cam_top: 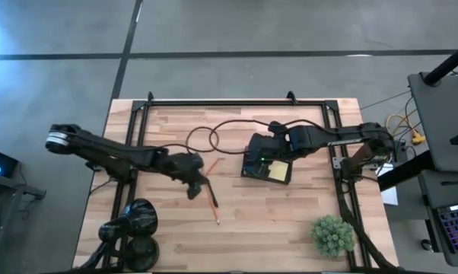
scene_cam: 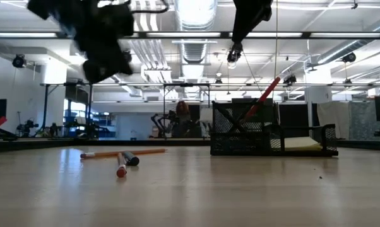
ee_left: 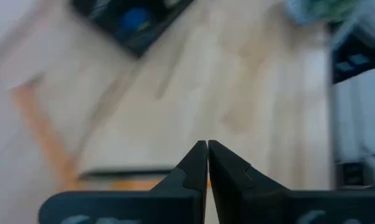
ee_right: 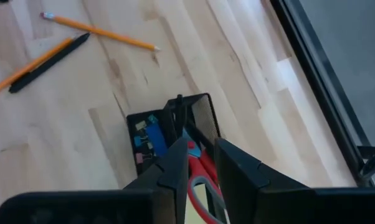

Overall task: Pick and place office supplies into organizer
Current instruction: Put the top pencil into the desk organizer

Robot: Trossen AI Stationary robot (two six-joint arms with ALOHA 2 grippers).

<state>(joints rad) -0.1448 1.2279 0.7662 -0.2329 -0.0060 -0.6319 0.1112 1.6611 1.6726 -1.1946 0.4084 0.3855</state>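
The dark mesh organizer (cam_top: 253, 158) stands mid-table with a yellowish note pad (cam_top: 277, 171) in its near compartment. Blue pieces (ee_right: 153, 138) lie in another. Red-handled scissors (scene_cam: 264, 98) lean in it, their upper end slanting up over the rim. My right gripper (ee_right: 201, 149) hovers above the organizer, its fingers a narrow gap apart. The scissors' red handle (ee_right: 203, 177) shows through that gap, and in the low view the fingers stand clear of the scissors. Two orange pencils (scene_cam: 124, 152) and a dark pen (scene_cam: 130, 159) lie flat on the table. My left gripper (ee_left: 207, 146) is shut, empty and raised above them.
A green spiky plant ball (cam_top: 332, 234) sits near the front right corner. A black round lamp-like object (cam_top: 134, 224) stands at the front left. A dark cable (cam_top: 206, 137) loops over the far part of the table. Bare wood lies between the pencils and the organizer.
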